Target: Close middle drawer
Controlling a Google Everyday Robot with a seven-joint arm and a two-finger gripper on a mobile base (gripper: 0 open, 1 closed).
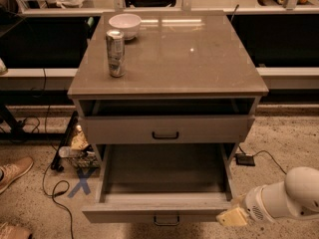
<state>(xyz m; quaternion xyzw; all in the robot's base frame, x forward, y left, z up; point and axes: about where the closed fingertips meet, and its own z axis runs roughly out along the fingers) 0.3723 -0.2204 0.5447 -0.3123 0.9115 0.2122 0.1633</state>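
The middle drawer [164, 203] is pulled far out of the grey cabinet. Its long dark tray is empty, and its low front panel carries a small black bar handle [166, 220]. My gripper [231, 217], cream-coloured on the end of a white arm, is at the lower right. It sits right at the right end of the drawer's front panel, level with it. I cannot tell whether it touches the panel. Above, the taller-fronted drawer [165, 129] stands slightly out with its own black handle.
On the cabinet top [199, 63] a drink can [115, 53] stands at the left and a white bowl [124, 23] behind it. Cables, a blue floor mark [82, 183] and clutter lie left of the cabinet. A shoe [12, 171] is at far left, and a small black box [245, 159] on the floor at right.
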